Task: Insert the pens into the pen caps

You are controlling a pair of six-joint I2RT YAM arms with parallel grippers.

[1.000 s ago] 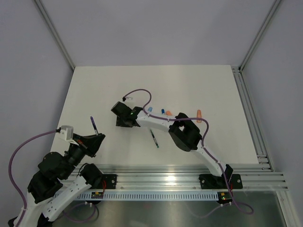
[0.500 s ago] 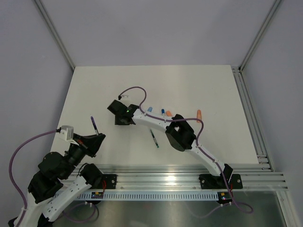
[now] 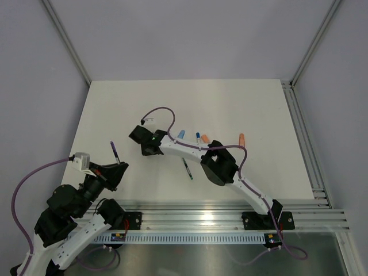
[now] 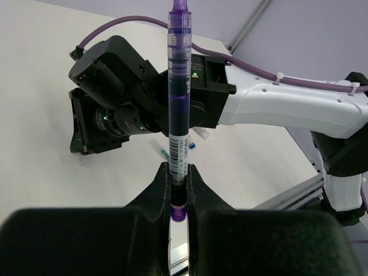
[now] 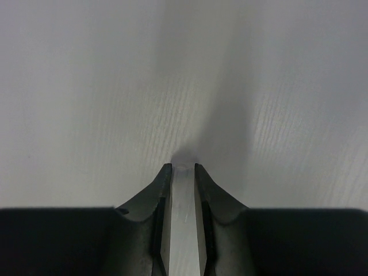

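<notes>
My left gripper (image 3: 118, 167) (image 4: 179, 170) is shut on the lower end of a dark pen with purple ends (image 3: 114, 150) (image 4: 179, 86), held above the table's near left. My right gripper (image 3: 140, 138) (image 5: 183, 168) reaches far left and is closing on a clear pen cap (image 5: 184, 198), close over the table; its head shows in the left wrist view (image 4: 109, 109) just behind the pen's tip. A thin green-tipped pen (image 3: 188, 168) (image 4: 160, 151) lies under the right forearm. A light blue cap (image 3: 181, 133), a blue-ended piece (image 3: 198, 137) and an orange piece (image 3: 205, 138) lie beyond the forearm.
Another orange piece (image 3: 242, 140) lies to the right of the right arm. A purple cable (image 3: 164, 112) loops above the right wrist. An aluminium rail (image 3: 305, 144) runs along the table's right edge. Grey walls close the back and sides.
My right gripper has turned a little, almost in place. The left arm and its pen have not moved.
</notes>
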